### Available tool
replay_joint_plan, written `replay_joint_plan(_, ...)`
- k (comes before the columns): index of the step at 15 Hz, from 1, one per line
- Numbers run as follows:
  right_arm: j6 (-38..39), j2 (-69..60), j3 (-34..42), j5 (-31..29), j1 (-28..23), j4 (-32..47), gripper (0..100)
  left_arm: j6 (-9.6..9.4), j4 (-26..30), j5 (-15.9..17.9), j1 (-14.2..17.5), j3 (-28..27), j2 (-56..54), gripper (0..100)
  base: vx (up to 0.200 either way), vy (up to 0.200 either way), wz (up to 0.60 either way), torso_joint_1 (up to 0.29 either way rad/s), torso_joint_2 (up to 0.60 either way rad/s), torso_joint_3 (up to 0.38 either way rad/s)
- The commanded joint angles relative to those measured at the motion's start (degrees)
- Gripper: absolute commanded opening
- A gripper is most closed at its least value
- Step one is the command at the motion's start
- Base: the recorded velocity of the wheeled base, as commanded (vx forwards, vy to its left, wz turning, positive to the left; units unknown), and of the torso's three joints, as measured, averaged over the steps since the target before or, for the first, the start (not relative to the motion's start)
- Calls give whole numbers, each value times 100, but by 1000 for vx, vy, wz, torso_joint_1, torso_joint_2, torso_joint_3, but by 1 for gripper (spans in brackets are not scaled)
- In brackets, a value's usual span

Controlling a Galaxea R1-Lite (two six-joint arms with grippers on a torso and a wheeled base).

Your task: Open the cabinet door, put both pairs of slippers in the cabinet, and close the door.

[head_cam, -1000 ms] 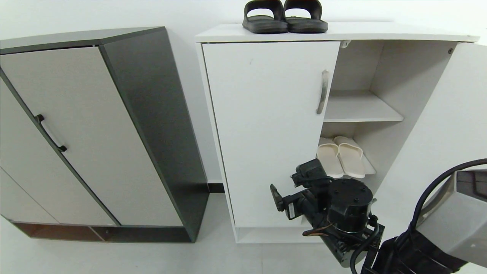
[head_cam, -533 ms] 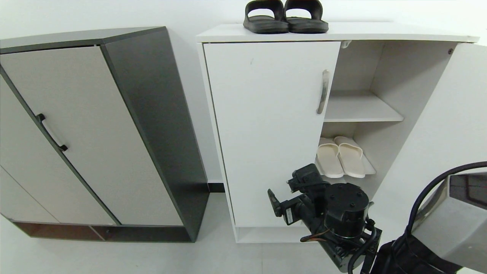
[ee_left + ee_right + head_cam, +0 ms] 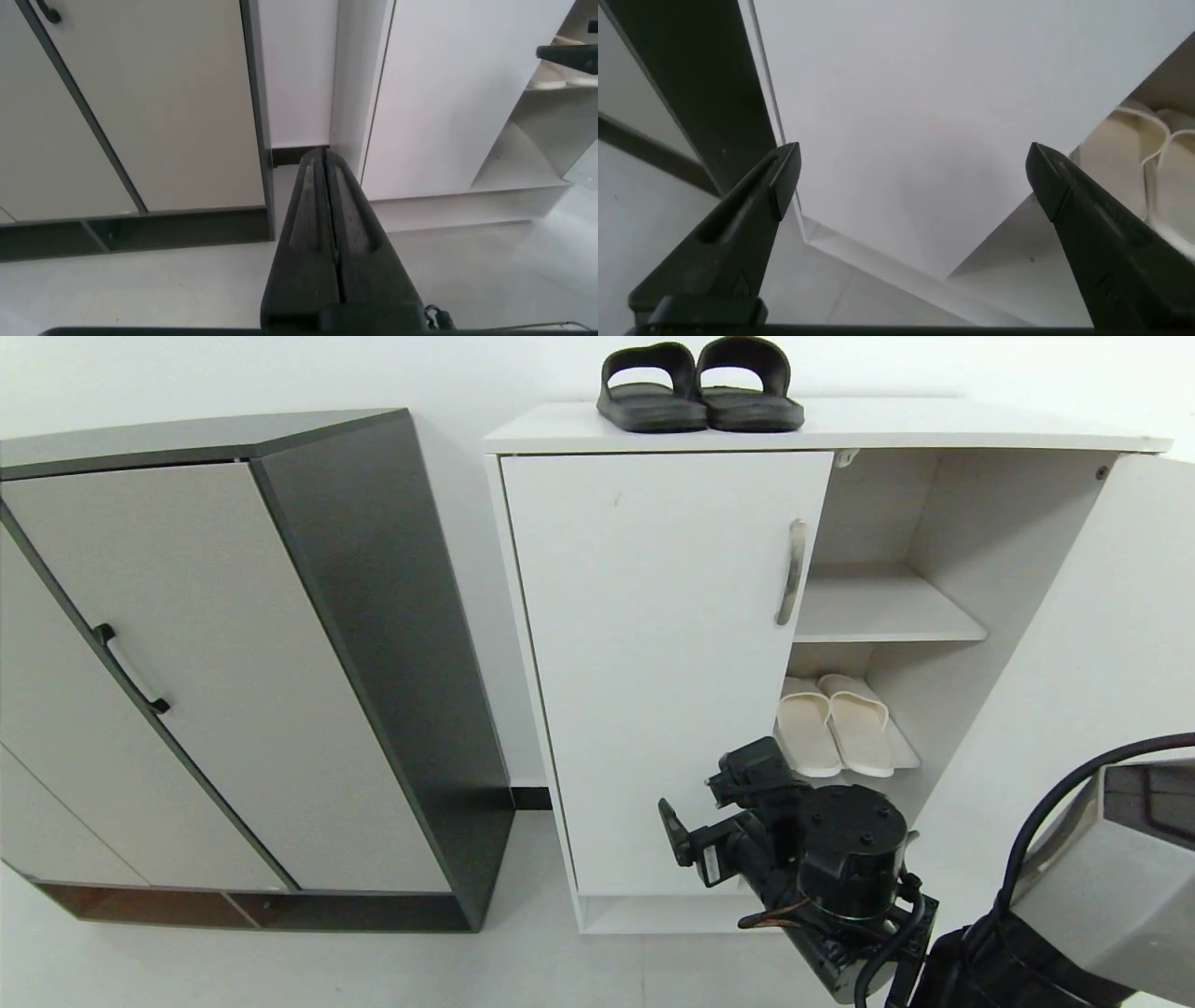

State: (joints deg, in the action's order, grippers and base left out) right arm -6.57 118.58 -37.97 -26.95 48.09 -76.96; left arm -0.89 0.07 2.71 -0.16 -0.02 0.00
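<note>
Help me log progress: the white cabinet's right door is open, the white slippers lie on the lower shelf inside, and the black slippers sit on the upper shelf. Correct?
No. The head view shows the black slippers on top of the white cabinet, not on the upper shelf. The right door is open and the white slippers lie on the lower shelf.

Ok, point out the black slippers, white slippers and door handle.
black slippers (image 3: 700, 406): head view, where the pair meets.
white slippers (image 3: 836, 728): head view, where the pair meets.
door handle (image 3: 792, 571): head view, middle of the bar.
</note>
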Motion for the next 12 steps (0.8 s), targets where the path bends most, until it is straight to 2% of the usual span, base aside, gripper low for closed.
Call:
replay_joint_plan(1, -11, 16, 0, -3, -2, 23, 100, 1, 10, 2, -2, 2, 9, 0, 0, 0, 0, 7, -95, -349)
replay_joint_plan(5, -11, 16, 9, -3, -2, 23, 100, 1, 10, 2, -2, 2, 9, 0, 0, 0, 0, 58, -493, -358)
replay_joint_plan(12, -11, 16, 9, -3, -2, 32, 100, 1, 10, 2, -2, 2, 9, 0, 0, 0, 0, 131, -463, -332)
